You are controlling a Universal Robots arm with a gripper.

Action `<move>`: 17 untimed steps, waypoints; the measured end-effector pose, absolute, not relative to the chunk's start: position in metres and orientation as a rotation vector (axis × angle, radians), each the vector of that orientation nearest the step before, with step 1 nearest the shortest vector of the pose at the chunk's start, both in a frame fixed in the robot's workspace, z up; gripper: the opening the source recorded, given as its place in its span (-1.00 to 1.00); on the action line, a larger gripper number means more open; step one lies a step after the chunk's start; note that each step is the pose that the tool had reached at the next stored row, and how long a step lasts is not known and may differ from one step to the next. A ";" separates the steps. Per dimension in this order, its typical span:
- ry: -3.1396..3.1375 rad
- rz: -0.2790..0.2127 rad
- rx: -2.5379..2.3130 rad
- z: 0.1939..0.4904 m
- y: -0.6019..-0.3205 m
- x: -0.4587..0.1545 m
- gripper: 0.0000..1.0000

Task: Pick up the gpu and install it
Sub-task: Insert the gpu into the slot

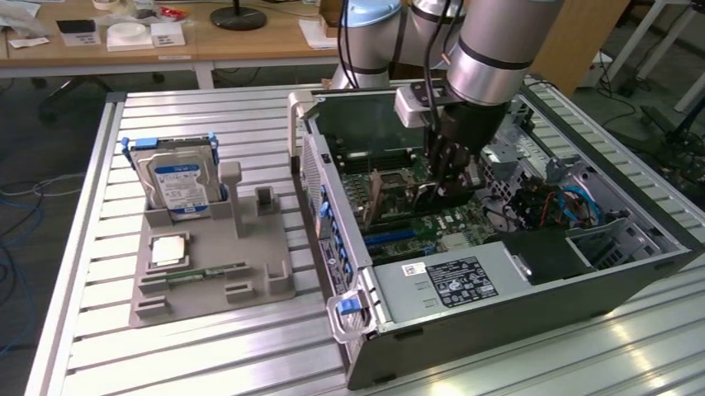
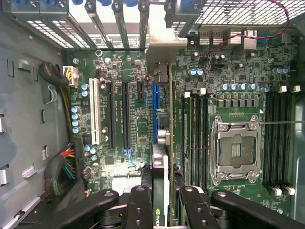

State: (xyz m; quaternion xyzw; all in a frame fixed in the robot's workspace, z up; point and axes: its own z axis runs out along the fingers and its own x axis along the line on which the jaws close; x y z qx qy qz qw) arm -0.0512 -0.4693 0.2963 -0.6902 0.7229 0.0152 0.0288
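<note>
End effector [image 2: 160, 202] clamped on gpu [image 2: 162, 143], edge-on above blue slot [image 2: 155, 102] inside case [image 1: 529, 280]; seating not yet done.

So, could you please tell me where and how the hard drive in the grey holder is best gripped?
Grip the hard drive by its exposed upper part, coming from above. It stands upright on edge in the holder, whose walls cover its lower part, so a top-down pinch across its thin faces looks cleanest.

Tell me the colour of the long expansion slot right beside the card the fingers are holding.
Blue. The slot runs alongside the gpu on the green motherboard; the wrist view shows it best.
</note>
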 end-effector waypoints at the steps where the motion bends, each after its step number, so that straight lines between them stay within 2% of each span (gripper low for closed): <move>1: 2.230 0.047 -2.129 0.295 -0.469 -0.051 -0.47; 17: 2.230 0.047 -2.129 0.284 -0.469 -0.066 -0.47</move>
